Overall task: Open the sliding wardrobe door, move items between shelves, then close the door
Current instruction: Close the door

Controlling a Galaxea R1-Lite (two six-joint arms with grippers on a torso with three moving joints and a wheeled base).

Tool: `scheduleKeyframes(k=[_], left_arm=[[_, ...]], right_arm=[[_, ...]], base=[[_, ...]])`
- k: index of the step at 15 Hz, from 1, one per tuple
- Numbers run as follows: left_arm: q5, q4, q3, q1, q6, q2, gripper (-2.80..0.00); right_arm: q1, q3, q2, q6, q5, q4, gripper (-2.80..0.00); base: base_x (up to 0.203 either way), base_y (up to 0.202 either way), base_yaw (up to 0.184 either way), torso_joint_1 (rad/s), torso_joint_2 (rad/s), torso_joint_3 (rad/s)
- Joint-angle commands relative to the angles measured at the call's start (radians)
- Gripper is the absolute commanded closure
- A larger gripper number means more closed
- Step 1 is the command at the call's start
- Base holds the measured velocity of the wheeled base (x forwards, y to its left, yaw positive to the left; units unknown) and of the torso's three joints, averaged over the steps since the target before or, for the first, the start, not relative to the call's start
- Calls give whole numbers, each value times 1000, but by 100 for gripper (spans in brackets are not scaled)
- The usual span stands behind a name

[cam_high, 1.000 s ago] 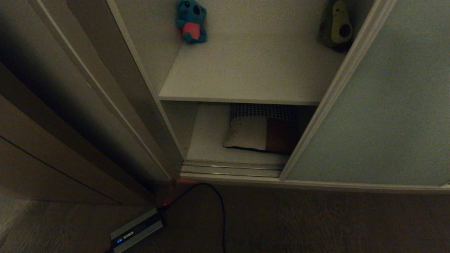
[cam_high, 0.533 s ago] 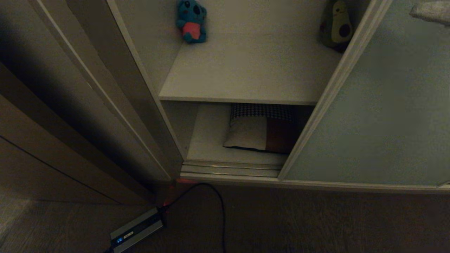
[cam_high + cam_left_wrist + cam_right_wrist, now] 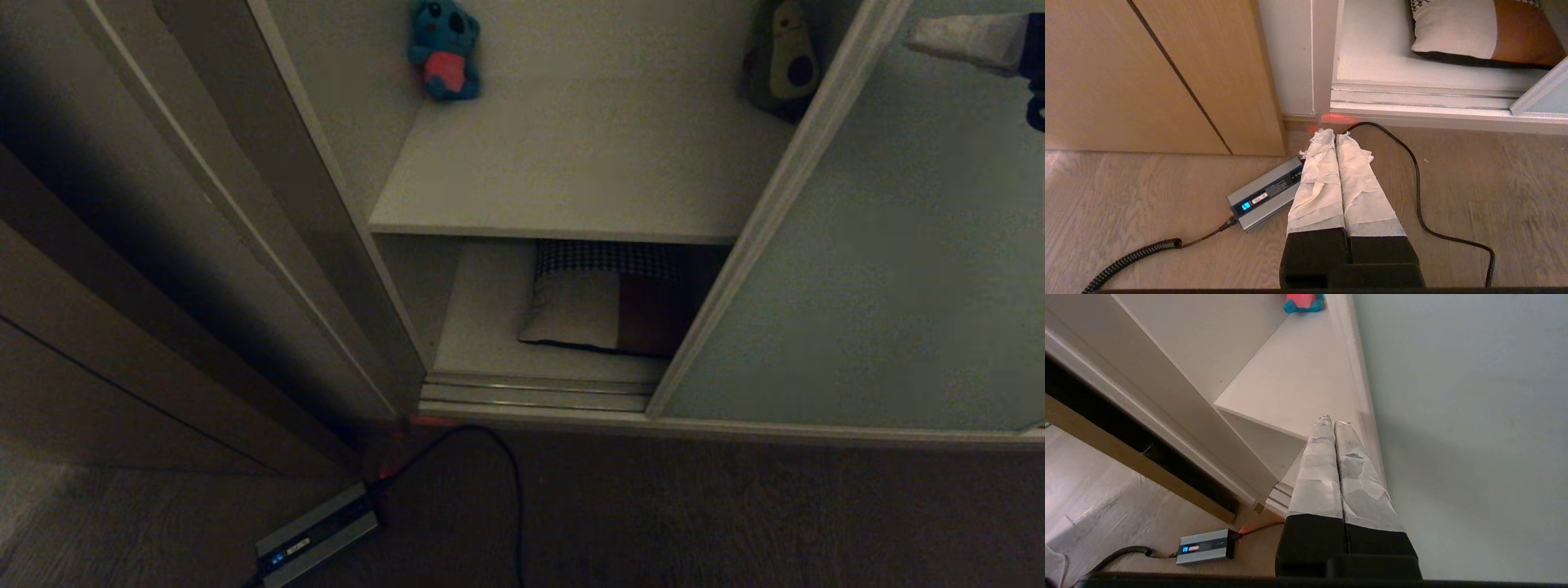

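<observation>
Head view: right claw (image 3: 914, 37) before sliding wardrobe door (image 3: 882, 269)

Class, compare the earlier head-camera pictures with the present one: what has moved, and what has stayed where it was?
The right gripper has come into the head view at the upper right, advancing leftward in front of the sliding wardrobe door, jaws shut and holding nothing. The door, the koala plush, the avocado plush and the cushion on the lower shelf have not moved.
</observation>
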Motion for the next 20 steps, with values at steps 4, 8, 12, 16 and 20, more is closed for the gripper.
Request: scheduleKeyframes(k=[4, 8, 12, 16, 20], left_arm=[[0, 0, -1, 0, 0, 0, 0], [0, 0, 1, 0, 0, 0, 0], [0, 0, -1, 0, 0, 0, 0], [0, 0, 1, 0, 0, 0, 0], [0, 0, 1, 0, 0, 0, 0]], right_arm=[[-15, -15, 37, 4, 2, -16, 0], [-34, -21, 50, 6, 3, -18, 0], [-36, -22, 72, 4, 3, -35, 0], [-18, -37, 94, 4, 2, -43, 0], [55, -53, 112, 3, 1, -41, 0]], base=[[0, 0, 0, 0, 0, 0], [0, 0, 0, 0, 0, 0], [0, 0, 0, 0, 0, 0], [0, 0, 0, 0, 0, 0], [0, 0, 0, 0, 0, 0]])
